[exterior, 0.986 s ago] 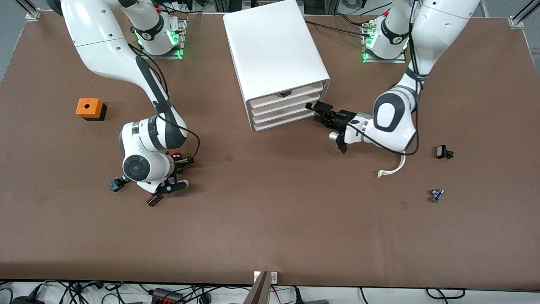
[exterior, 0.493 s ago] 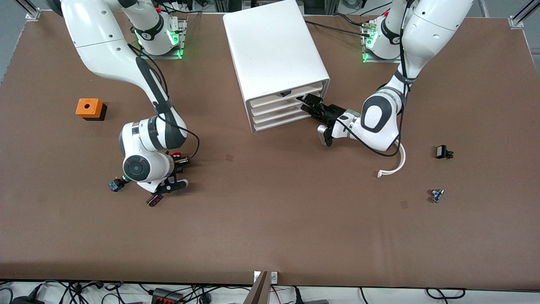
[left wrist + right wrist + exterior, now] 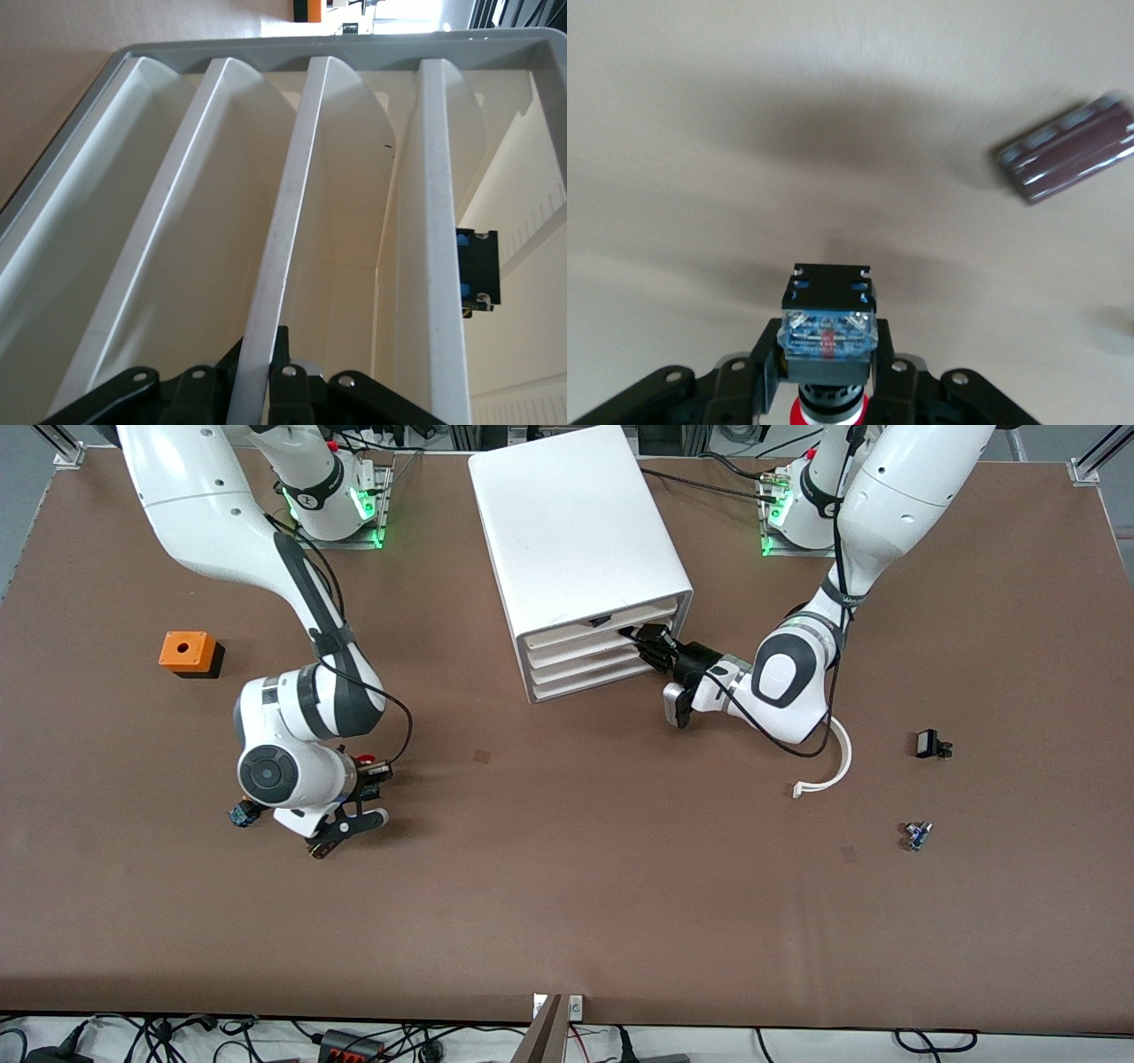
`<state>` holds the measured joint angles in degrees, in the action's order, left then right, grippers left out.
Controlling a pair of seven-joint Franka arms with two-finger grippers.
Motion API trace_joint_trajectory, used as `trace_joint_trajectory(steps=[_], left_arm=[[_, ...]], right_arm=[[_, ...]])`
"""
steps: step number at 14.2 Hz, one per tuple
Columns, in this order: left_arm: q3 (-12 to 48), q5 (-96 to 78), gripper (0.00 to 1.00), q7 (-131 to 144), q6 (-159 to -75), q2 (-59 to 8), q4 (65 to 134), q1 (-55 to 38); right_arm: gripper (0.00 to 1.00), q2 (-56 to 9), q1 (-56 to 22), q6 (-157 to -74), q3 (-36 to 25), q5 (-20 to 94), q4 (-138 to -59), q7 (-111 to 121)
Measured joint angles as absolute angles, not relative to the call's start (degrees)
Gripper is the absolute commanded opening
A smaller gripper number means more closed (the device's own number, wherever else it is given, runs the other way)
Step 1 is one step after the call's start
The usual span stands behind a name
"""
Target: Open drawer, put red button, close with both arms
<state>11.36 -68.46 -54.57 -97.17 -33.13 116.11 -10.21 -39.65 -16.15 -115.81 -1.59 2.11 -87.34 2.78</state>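
Since a moment ago the left gripper [image 3: 640,638] has moved in to the white drawer box [image 3: 580,549], and its fingers [image 3: 288,385] now pinch the edge of a drawer front [image 3: 275,266]. The right gripper [image 3: 354,790] has lifted a little over the table [image 3: 567,886], jaws pinching the red button [image 3: 828,332].
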Motion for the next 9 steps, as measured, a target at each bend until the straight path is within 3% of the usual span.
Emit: trace_joint_trajectory(steps=[6, 9], left_arm=[[11.1, -68.1, 0.08, -55.0, -95.6, -37.5, 110.4, -7.0], [9.9, -67.0, 0.08, -54.6, -94.3, -40.2, 105.3, -6.0]], right_arm=[[0.00, -36.7, -18.0, -100.9, -1.3, 2.1, -71.6, 3.0], [0.00, -36.5, -21.7, -98.7, -1.2, 2.1, -68.8, 3.0]])
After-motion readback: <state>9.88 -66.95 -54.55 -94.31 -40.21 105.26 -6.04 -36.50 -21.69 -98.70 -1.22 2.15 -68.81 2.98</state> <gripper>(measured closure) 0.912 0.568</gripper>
